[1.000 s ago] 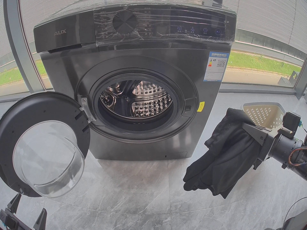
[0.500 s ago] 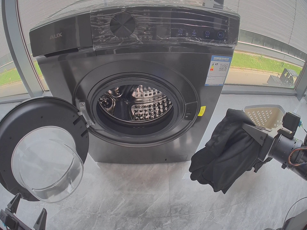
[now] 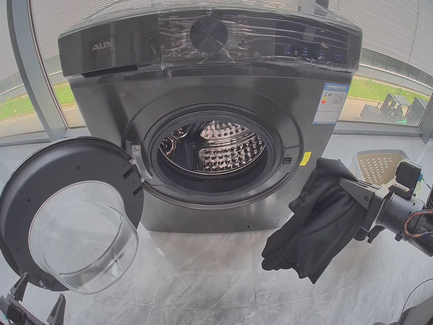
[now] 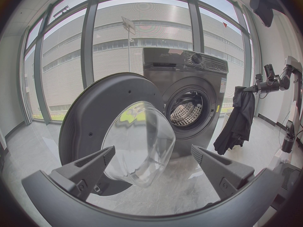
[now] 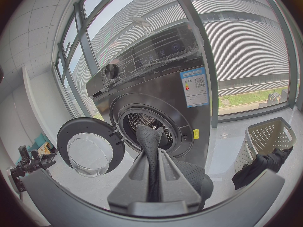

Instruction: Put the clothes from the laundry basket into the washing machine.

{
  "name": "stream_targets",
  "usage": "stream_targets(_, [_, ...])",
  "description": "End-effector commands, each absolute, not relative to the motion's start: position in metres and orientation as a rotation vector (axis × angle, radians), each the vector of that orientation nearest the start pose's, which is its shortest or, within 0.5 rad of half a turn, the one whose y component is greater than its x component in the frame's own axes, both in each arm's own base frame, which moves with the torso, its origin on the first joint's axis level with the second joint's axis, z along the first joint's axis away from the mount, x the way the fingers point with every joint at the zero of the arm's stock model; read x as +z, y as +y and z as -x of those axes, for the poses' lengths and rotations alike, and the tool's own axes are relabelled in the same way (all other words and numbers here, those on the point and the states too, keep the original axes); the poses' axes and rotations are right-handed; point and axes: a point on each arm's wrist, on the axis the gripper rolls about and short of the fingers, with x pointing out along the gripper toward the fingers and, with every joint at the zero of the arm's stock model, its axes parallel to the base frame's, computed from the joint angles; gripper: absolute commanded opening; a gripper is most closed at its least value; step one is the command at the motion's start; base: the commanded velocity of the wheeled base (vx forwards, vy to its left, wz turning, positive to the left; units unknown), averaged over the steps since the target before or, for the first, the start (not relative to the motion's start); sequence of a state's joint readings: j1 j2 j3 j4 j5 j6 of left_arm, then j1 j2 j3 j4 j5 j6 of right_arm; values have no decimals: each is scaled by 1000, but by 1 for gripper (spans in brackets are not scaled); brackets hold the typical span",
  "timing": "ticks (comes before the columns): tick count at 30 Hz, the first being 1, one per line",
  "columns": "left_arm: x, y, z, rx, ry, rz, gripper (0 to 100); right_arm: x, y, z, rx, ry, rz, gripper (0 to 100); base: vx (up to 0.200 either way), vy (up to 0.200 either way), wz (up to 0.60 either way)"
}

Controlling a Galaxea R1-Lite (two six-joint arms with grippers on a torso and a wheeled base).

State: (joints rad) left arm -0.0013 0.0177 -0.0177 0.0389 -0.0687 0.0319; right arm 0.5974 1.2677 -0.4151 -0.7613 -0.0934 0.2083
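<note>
In front of the washing machine [image 3: 216,91], right claw [image 3: 346,184]: clamped tight on a fold of a black garment [image 3: 321,222], held in the air to the right of the round opening.
Black garment: hangs from the claw in loose folds, bunched at its lower end, beside the machine's right front corner.
Left claw [image 4: 153,152]: fingers spread wide with nothing between them, low at the left, near the open door [image 3: 67,168].
Door: swung fully out to the left of the opening, its clear domed window bulging toward the robot.
Drum [image 3: 216,150]: shiny perforated metal, seen through the opening.
Machine body: dark grey front loader with clear film [image 3: 252,41] wrapped over its control panel, standing before tall windows [image 3: 388,32].
Laundry basket [image 3: 379,165]: pale perforated plastic, on the floor [image 3: 203,276] to the right of the machine, beyond the right claw.
Floor: grey marbled tiles.
</note>
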Motion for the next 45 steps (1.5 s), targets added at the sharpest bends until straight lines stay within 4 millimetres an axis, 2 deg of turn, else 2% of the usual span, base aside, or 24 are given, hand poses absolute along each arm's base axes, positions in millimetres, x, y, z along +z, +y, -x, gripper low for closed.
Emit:
stream_targets(1, [72,-2,23,-70,37,-31,100,194,102,-153,492,146,-170,0,0,0,0])
stream_targets(13, [72,-1,23,-67,37,-34,100,189,103,-154,493,164,-167,0,0,0,0])
stream_targets(21, [71,-1,23,-64,38,-48,100,188,108,-142,555,170,-174,0,0,0,0])
stream_targets(28, [72,-1,23,-65,37,-45,100,172,105,-134,607,227,-207,0,0,0,0])
stream_targets(35, [72,-2,23,-64,37,-49,100,169,106,-131,693,172,-233,0,0,0,0])
stream_targets(40, [71,-2,23,-72,38,-54,100,166,115,-135,717,189,-217,0,0,0,0])
stream_targets(45, [72,-2,23,-82,34,-58,100,161,133,-146,744,229,-200,0,0,0,0])
